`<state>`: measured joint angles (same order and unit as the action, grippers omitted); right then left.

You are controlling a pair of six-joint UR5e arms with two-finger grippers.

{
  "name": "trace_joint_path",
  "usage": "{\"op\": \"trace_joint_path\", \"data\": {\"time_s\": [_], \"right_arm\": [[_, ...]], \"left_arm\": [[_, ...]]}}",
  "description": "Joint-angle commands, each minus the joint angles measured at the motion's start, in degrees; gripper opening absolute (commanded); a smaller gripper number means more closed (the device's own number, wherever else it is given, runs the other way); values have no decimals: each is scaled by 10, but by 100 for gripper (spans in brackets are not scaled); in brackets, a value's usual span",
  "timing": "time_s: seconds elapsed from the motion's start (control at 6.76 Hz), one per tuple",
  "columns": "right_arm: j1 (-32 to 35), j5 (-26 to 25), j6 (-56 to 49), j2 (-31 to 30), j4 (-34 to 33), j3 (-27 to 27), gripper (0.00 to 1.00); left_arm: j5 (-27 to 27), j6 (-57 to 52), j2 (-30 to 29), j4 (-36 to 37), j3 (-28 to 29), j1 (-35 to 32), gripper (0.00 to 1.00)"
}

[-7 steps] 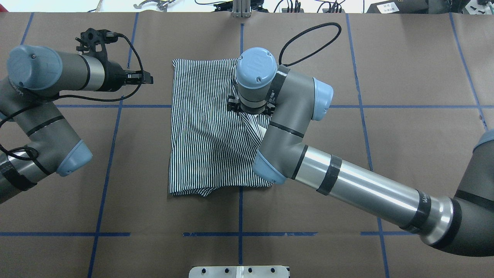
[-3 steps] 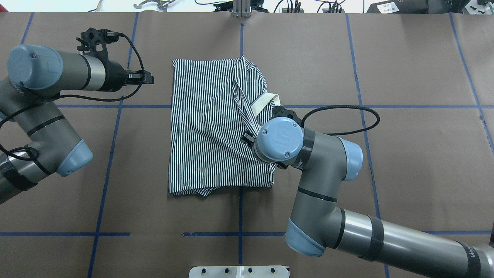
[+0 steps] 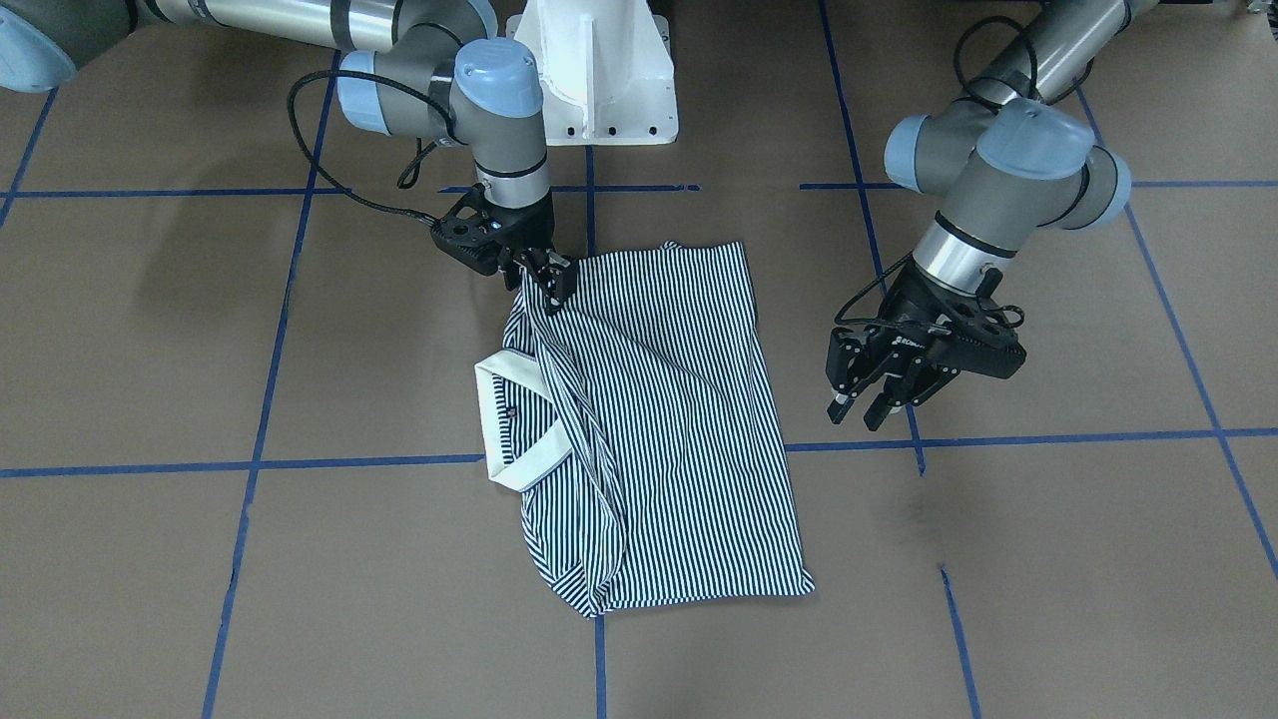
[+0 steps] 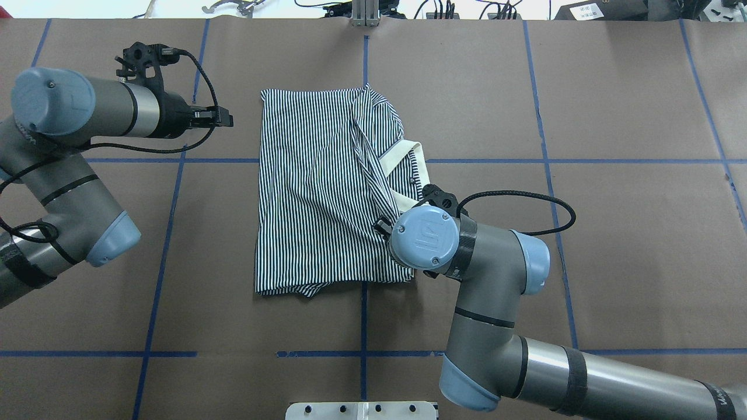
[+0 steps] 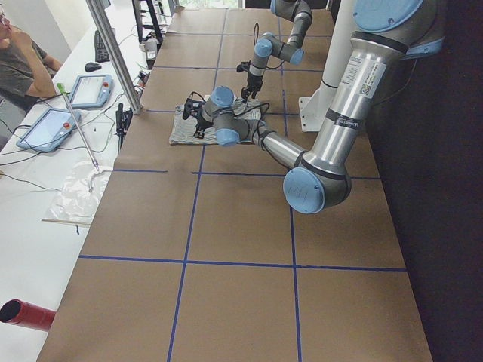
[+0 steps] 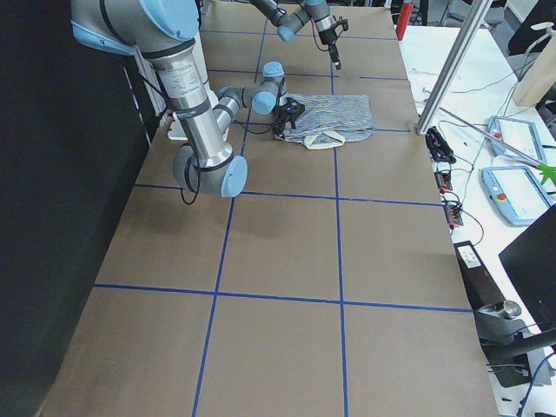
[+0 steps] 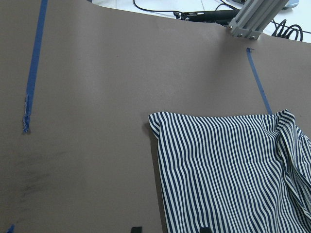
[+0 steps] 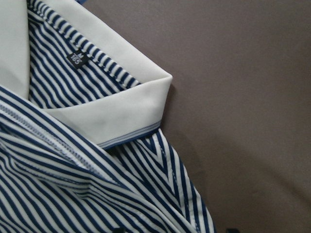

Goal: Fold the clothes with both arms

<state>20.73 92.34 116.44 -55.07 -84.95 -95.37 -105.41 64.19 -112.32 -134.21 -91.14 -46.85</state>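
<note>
The striped polo shirt (image 4: 309,186) lies partly folded on the brown table, its white collar (image 3: 494,419) turned out at the side toward my right arm. My right gripper (image 3: 547,278) sits low on the shirt's near corner. In the right wrist view its fingertips stand apart at the bottom edge, with striped cloth (image 8: 73,184) between them and the collar (image 8: 112,116) close above. From overhead this gripper is hidden under its wrist. My left gripper (image 3: 857,411) hovers open and empty beside the shirt's other side, also seen overhead (image 4: 224,119).
Blue tape lines (image 4: 175,192) cross the paper-covered table. The white pedestal base (image 3: 599,70) stands at the robot's edge. An aluminium post (image 4: 365,11) rises at the far edge. A seated person (image 5: 19,68) and tablets (image 5: 90,90) are past that edge.
My right arm swept from over the shirt's middle toward the robot's side, slowing at the near corner. The folded flap and white collar came into view. The left arm stayed still.
</note>
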Motion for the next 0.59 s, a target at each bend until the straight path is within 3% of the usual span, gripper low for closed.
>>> {"op": "trace_joint_path", "data": {"time_s": [0.0, 0.15, 0.44], "right_arm": [[-16, -4, 5, 0, -10, 1, 58], [-17, -5, 5, 0, -10, 1, 45], [-25, -4, 4, 1, -12, 3, 0]], "left_arm": [[0, 1, 0, 0, 0, 0, 50], [0, 1, 0, 1, 1, 0, 50], [0, 1, 1, 0, 1, 0, 50]]}}
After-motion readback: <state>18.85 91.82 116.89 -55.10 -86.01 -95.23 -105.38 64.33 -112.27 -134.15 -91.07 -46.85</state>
